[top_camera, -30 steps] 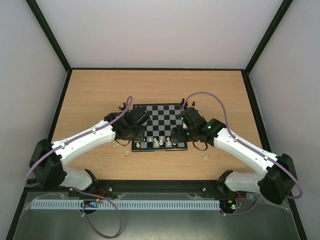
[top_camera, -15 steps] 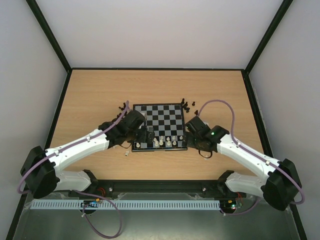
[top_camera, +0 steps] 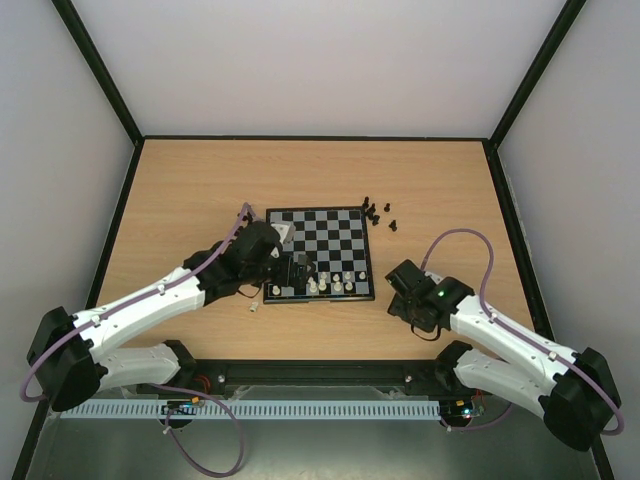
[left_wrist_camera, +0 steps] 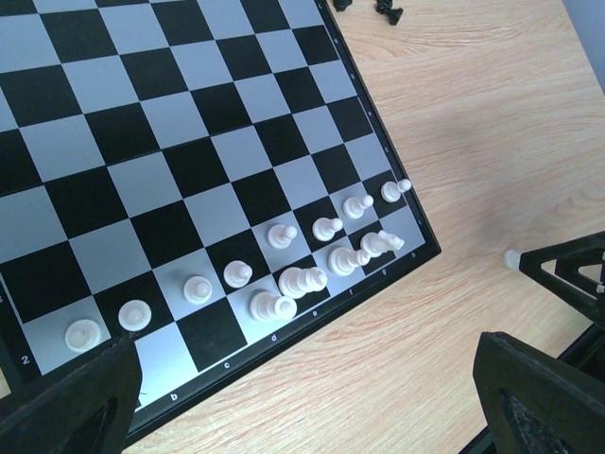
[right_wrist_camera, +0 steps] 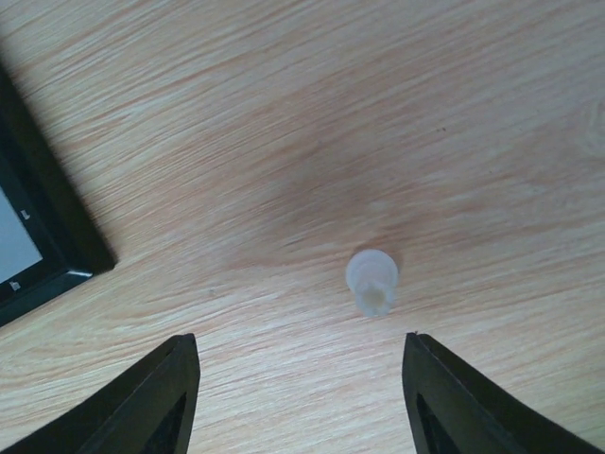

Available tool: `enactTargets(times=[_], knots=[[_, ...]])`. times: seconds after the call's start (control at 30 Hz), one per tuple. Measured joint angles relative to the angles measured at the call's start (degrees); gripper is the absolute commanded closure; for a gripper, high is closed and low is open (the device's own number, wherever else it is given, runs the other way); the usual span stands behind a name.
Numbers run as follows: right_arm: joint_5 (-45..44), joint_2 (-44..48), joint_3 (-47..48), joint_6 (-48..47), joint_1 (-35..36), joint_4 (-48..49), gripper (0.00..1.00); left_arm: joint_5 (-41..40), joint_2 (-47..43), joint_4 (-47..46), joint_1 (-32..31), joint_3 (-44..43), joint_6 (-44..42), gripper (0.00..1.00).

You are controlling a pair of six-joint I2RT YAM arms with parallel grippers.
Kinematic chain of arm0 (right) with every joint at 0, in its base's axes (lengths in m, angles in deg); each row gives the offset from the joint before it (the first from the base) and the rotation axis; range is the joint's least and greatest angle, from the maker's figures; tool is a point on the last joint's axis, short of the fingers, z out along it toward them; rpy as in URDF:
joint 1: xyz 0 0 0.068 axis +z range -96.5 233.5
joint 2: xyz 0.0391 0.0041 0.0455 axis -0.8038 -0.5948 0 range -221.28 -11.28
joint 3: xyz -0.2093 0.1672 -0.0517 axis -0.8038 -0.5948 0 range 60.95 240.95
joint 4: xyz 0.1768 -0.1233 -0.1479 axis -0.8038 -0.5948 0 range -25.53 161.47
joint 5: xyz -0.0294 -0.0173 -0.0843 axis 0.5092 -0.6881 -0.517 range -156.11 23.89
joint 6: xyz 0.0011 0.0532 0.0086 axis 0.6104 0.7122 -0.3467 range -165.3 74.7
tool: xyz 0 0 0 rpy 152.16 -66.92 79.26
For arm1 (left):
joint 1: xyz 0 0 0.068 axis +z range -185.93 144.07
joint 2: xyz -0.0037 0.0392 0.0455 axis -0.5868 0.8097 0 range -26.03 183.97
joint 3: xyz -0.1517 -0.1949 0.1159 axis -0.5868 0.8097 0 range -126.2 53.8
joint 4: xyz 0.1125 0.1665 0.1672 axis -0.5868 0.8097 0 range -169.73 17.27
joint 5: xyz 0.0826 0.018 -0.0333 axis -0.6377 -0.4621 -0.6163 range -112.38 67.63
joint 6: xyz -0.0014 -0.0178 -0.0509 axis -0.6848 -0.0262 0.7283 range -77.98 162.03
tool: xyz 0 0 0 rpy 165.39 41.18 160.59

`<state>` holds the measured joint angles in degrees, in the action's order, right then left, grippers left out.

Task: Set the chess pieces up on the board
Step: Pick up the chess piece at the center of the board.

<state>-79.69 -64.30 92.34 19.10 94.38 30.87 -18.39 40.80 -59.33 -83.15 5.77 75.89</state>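
Observation:
The board (top_camera: 330,232) lies mid-table. Several cream-white chess pieces (top_camera: 326,283) stand in its two near rows, and the left wrist view (left_wrist_camera: 272,305) shows them too. My left gripper (top_camera: 293,270) hovers open and empty over the board's near left part (left_wrist_camera: 142,142); its fingers (left_wrist_camera: 66,407) frame the board's edge. My right gripper (top_camera: 405,288) is off the board's near right corner, open. A loose white pawn (right_wrist_camera: 371,281) stands on the table just ahead of its open fingers (right_wrist_camera: 142,407). Several black pieces (top_camera: 376,211) sit off the far right corner.
Another white piece (top_camera: 253,306) lies on the wood near the board's near left corner. A few black pieces (top_camera: 245,213) sit off the far left corner. The board's corner (right_wrist_camera: 38,236) shows at the left of the right wrist view. Walls surround the table.
My right arm has drawn back from the board's right edge toward the near right, now over the loose white pawn. My left gripper is still over the board's near left part.

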Motion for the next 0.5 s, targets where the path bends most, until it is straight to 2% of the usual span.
enactTargets(times=[0.23,0.33,0.5], knots=[[-0.22,-1.46,-1.29,1.29,-0.07,-0.2,0.44,0.96,0.0,-0.42,0.0,0.33,-0.04,0.01],[-0.39,-1.46,-2.25,1.51,-0.68,-0.17,0.5,1.14,0.02,-0.42,0.0,0.31,-0.04,0.01],[-0.44,-1.49,-3.1,0.96,-3.02,0.42,0.54,1.2,0.02,-0.46,0.0,0.33,-0.07,0.01]])
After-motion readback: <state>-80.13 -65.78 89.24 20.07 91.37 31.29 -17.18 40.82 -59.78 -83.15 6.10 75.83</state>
